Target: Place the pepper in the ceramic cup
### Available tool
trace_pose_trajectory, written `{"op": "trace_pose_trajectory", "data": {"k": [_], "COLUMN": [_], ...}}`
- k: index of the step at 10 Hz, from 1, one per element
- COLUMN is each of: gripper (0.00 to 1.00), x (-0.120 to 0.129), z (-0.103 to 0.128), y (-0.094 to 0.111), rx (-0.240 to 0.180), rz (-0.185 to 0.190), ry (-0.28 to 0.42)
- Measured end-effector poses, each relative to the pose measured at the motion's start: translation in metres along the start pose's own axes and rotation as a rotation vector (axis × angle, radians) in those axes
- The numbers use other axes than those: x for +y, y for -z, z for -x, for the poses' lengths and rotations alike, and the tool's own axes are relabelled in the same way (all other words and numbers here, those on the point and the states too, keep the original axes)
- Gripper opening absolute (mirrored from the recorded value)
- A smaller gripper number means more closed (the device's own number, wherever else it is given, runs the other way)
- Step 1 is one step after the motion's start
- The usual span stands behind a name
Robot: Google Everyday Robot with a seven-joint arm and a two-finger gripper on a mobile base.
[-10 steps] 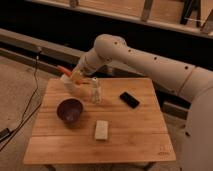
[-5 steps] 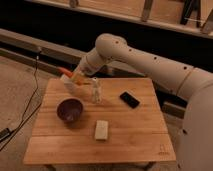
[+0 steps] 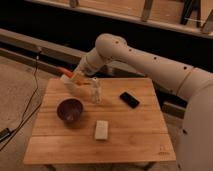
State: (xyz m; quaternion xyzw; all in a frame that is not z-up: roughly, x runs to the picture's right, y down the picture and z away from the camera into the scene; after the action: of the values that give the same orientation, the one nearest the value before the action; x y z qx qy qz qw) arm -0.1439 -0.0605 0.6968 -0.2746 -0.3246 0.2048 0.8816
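Note:
The arm reaches from the right over the table's far left corner. My gripper [image 3: 75, 76] is shut on the small orange-red pepper [image 3: 65, 71], whose tip sticks out to the left. The pepper hangs well above the whitish-beige ceramic cup [image 3: 75, 87], which stands near the back left of the wooden table [image 3: 135, 135]. The gripper hides part of the cup's rim.
A dark purple bowl [image 3: 70, 110] sits in front of the cup. A clear shaker bottle [image 3: 95, 90] stands right of the cup, close to the arm. A black phone [image 3: 129, 99] lies further right. A pale block [image 3: 102, 129] lies at front centre. A cable [image 3: 30, 100] hangs left of the table.

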Motion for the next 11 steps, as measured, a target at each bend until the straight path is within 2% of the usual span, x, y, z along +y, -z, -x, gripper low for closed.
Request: {"op": "trace_pose_trajectory", "data": {"k": [2, 3, 6, 7, 8, 11], "gripper": [0.00, 0.00, 0.00, 0.00, 0.00, 0.00], "x": [-0.011, -0.031, -0.064, -0.067, -0.068, -0.070], "z": [0.014, 0.030, 0.035, 0.034, 0.032, 0.041], "y": [0.002, 0.003, -0.004, -0.011, -0.022, -0.047], "rx": [-0.089, -0.217, -0.438, -0.479, -0.521, -0.599], "rz": [-0.020, -0.061, -0.117, -0.115, -0.097, -0.038], "ry": [0.024, 0.047, 0.069, 0.076, 0.091, 0.156]}}
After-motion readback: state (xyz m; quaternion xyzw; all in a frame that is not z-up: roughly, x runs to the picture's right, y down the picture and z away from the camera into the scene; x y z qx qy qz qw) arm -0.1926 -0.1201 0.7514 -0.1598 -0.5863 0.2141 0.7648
